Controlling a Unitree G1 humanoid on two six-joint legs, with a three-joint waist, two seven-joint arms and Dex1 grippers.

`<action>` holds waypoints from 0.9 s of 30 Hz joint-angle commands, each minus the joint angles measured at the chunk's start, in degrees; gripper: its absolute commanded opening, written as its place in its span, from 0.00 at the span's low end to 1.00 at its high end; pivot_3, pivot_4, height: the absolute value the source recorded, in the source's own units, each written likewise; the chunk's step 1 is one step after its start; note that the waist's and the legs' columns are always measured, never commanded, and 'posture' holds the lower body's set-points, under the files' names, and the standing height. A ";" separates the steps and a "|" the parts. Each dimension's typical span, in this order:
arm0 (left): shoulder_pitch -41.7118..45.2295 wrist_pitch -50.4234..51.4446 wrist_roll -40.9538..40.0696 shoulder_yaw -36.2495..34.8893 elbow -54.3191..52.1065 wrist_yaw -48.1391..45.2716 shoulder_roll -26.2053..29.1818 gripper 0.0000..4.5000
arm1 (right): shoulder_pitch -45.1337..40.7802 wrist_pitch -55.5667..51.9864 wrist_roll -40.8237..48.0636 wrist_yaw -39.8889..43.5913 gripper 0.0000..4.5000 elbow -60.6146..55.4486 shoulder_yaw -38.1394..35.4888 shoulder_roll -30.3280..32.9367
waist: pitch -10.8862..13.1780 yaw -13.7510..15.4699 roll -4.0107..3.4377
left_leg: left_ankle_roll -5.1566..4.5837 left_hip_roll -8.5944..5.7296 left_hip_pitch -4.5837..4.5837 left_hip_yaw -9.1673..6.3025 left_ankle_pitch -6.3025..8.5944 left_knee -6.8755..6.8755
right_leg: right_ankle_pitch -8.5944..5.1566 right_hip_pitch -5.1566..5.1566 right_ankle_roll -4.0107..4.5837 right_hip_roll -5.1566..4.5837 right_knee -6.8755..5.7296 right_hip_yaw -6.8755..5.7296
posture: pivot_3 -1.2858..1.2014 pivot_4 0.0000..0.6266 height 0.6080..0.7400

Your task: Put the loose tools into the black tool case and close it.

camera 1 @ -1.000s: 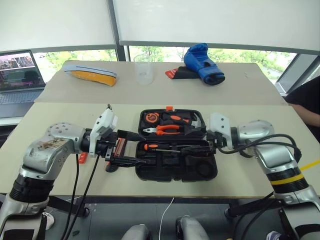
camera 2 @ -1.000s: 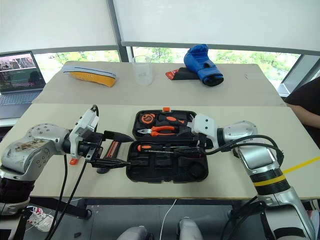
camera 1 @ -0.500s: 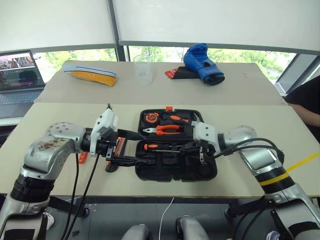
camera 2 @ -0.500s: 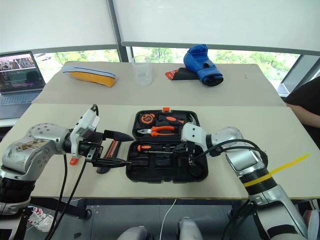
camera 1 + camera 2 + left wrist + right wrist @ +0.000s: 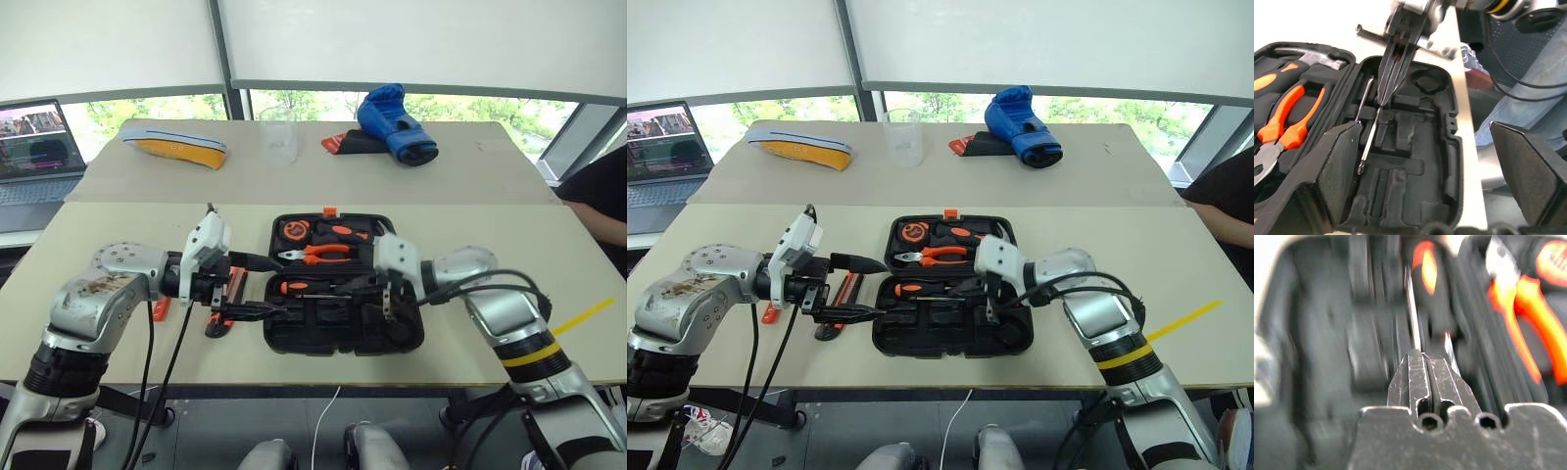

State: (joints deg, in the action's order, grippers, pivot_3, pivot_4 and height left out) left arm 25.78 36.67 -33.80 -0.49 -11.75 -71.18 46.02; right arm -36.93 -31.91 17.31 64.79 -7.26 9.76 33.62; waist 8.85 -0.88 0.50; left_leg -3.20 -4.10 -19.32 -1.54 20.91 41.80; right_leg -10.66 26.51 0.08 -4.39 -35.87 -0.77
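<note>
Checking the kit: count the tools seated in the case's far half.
3: tape measure at the left, pliers nearer the hinge, hammer at the right. Others may be hidden by the right gripper.

The open case (image 5: 343, 338) lies at the table's (image 5: 118, 245) centre, pliers (image 5: 328, 255) in its far half. A glove (image 5: 395, 124) sits at one o'clock, a laptop (image 5: 34, 157) at ten. Loose tools (image 5: 843, 299) lie just left of the case.

Office or lab workspace by windows.
Marked by plain tables (image 5: 118, 220), an open laptop (image 5: 39, 152) at the far left edge, roller blinds (image 5: 411, 44).
</note>
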 commanded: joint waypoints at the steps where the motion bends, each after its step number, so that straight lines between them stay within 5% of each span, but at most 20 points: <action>1: -5.68 3.34 -1.37 -7.41 -2.67 6.31 1.58 1.00 | -1.95 -12.21 11.04 -2.98 0.17 -7.33 -9.50 1.01 | 0.00 0.06 0.00 | 0.00 0.00 0.00 -0.04 0.00 -0.03 | 0.00 0.00 0.00 0.00 0.03 -0.01 | 0.52 0.24 0.93; 12: -36.06 12.13 -2.51 -39.31 -13.04 26.38 -2.46 1.00 | 5.69 -14.88 19.32 -3.40 0.98 -16.46 -12.31 5.55 | 0.01 0.20 0.01 | -0.01 -0.01 0.06 -0.11 0.02 -0.45 | 0.00 0.03 0.00 -0.02 0.19 0.02 | 0.52 0.24 0.93; 19: -35.80 15.95 -0.11 -37.22 -10.44 32.82 -0.25 1.00 | 5.24 -13.47 19.45 -3.60 0.98 -16.83 -10.84 5.40 | 0.04 1.73 0.05 | 0.00 -0.01 0.15 -0.13 0.02 -0.37 | 0.05 -0.25 0.04 -0.06 0.33 -0.01 | 0.52 0.24 0.93; 27: -10.94 32.37 2.37 -21.84 4.39 41.42 3.82 1.00 | 5.83 -11.51 18.27 -4.78 0.98 -17.95 -9.93 5.59 | 0.05 1.41 0.10 | 0.08 -0.07 0.19 -0.13 -0.03 -0.17 | 0.18 -0.20 0.13 0.01 0.01 -0.11 | 0.52 0.24 0.93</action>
State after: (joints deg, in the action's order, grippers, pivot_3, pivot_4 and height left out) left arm 11.13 66.21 -32.73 -24.71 -10.80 -31.62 49.03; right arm -30.96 -45.06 35.05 60.65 -22.85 0.30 38.91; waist 8.90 0.53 0.60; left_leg -3.11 -4.17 -19.13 -1.67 20.88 41.63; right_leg -10.48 26.32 0.21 -4.38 -35.89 -0.90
